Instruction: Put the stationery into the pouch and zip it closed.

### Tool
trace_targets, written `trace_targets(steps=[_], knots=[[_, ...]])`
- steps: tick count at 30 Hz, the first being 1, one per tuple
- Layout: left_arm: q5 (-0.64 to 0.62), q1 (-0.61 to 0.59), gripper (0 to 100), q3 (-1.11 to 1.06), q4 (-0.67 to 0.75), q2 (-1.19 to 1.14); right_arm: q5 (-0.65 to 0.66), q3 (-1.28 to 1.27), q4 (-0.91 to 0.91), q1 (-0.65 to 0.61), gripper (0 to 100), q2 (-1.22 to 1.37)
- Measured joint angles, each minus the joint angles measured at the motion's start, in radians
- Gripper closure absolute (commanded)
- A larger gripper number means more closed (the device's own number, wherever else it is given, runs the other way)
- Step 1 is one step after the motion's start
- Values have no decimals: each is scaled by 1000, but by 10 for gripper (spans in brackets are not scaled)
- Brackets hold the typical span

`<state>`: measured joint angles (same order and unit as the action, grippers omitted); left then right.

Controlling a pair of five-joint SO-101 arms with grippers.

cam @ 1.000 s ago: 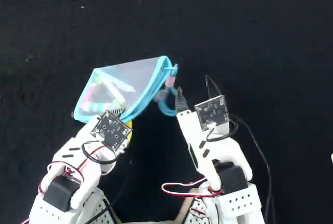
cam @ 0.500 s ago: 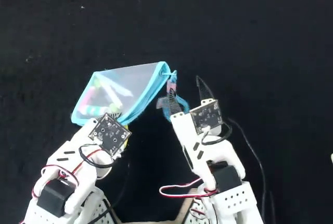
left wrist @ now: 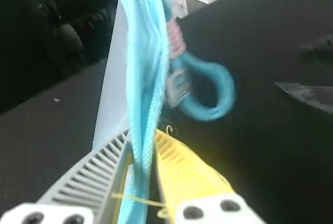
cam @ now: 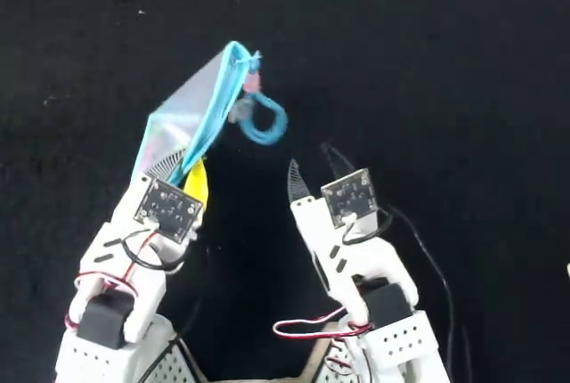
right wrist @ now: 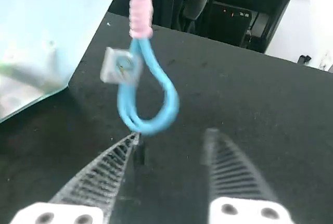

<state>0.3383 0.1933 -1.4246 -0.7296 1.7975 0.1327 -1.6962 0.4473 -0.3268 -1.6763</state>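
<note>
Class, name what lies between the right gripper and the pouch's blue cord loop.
Nothing: in the high view, only bare black table separates the right gripper from the blue cord loop.

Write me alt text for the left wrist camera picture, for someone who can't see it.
The left gripper clamps the zipper edge of a light blue pouch, holding it upright over the black table. A blue cord loop with a pink wrap hangs from the pouch's zipper pull.
</note>
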Motion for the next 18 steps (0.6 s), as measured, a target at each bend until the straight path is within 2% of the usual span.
trace_targets(steps=[7, 14, 18], knots=[[0, -14, 971, -81, 133, 2, 0, -2, 6, 0, 946, 0], [-3, -118, 971, -100, 279, -5, 0, -2, 38, 0, 943, 0], [-3, -127, 971, -101, 342, -54, 0, -2, 38, 0, 943, 0]])
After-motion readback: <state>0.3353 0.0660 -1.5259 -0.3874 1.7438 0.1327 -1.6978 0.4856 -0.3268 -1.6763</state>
